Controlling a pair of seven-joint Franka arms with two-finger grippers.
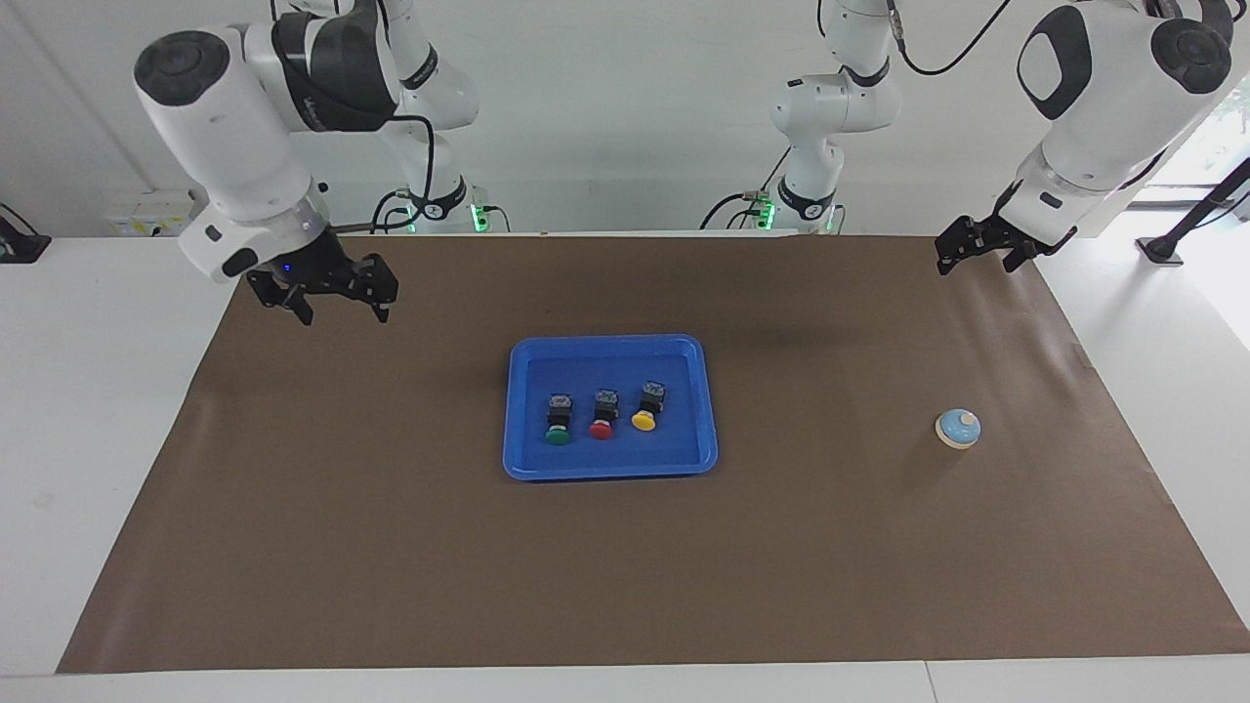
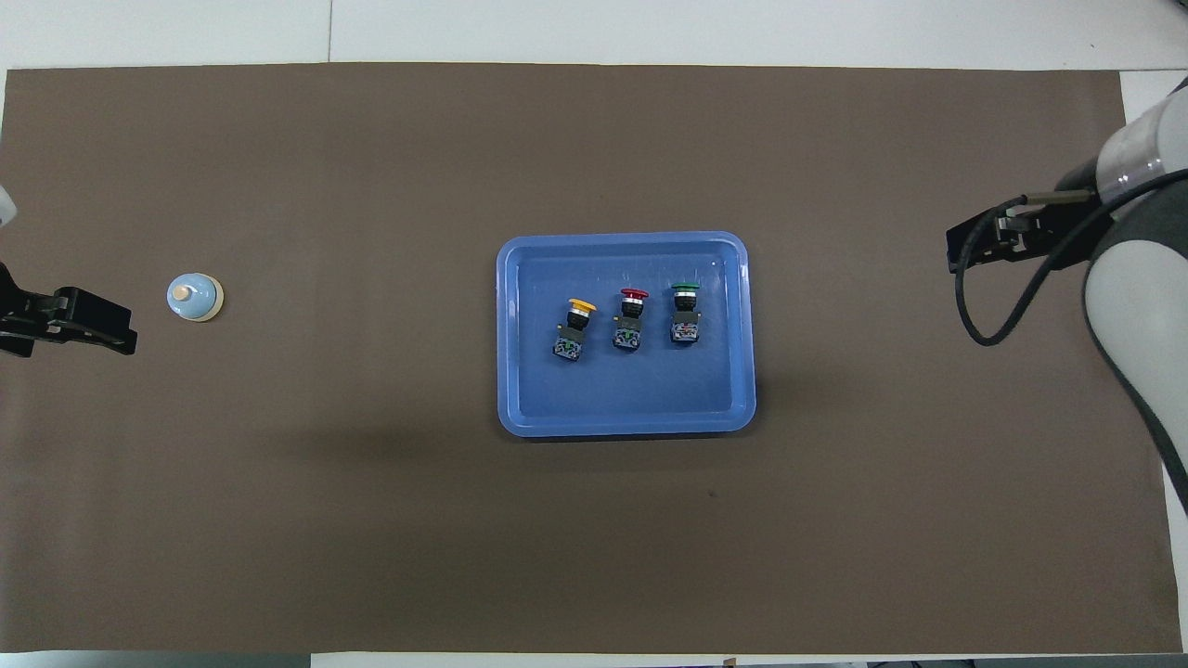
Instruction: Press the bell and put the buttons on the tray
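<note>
Buttons [image 1: 602, 417] lie in a row on the tray [image 1: 703, 391] mid-table, so placing looks finished; both empty, spread grippers, right [image 1: 337, 298] and left [image 1: 979, 250], hang above opposite table ends, bell [image 1: 958, 428] likely awaiting the left's press

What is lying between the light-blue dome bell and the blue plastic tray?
Nothing: between the light-blue dome bell and the shallow blue plastic tray only bare brown mat shows, in the overhead view.

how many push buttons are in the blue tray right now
3, in a row inside the shallow blue plastic tray: green-capped button toward the right arm's end, red-capped button in the middle, yellow-capped button toward the left arm's end. None looks hidden.
</note>
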